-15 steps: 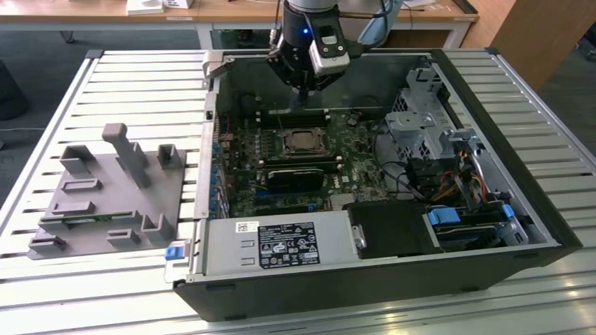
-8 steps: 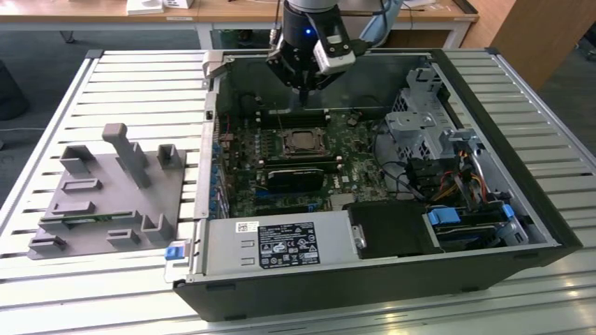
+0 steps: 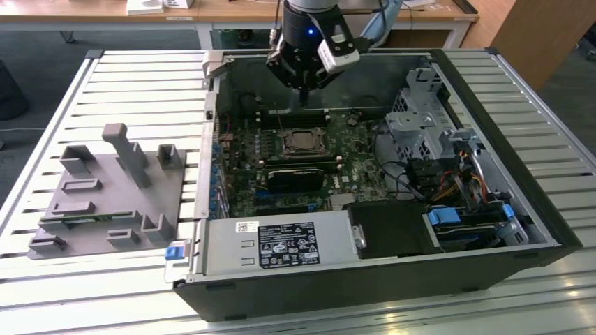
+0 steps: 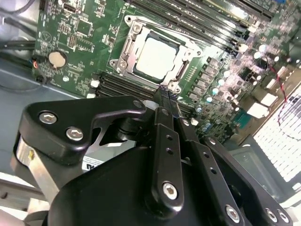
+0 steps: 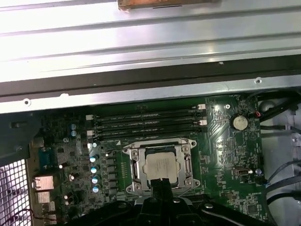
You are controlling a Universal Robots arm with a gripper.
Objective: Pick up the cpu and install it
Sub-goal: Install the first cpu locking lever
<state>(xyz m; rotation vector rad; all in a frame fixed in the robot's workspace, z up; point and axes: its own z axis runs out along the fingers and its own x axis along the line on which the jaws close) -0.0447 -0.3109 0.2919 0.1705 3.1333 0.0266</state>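
Exterior view first: the open computer case (image 3: 521, 209) lies on its side on a slatted metal table (image 3: 139, 84), and the cpu (image 3: 300, 142) sits flat in the motherboard socket (image 3: 300, 131) near the middle of the green motherboard (image 3: 244, 181). The chip is square, so it has no long axis to speak of; its silvery top faces up out of the case and its edges run parallel with the socket's metal frame. In both wrist views the cpu (image 4: 156, 57) (image 5: 160, 165) lies level inside that frame, its pale rim showing all round, with the rows of dark memory slots (image 5: 148, 120) just beside the socket.

The gripper (image 3: 306, 94) hangs above the board, over the cpu and its socket, clear of the cpu and not touching it. In the second wrist view the fingers (image 4: 162, 101) are pressed together into one narrow dark point with no gap visible between them and nothing held; the tip of the gripper (image 4: 167, 96) shows against the socket's edge. In the first wrist view the same closed tip (image 5: 161, 182) overlaps the near edge of the socket frame.

On the exterior view's left, close beside the case, a grey tray (image 3: 84, 230) with upright posts rests on the table.
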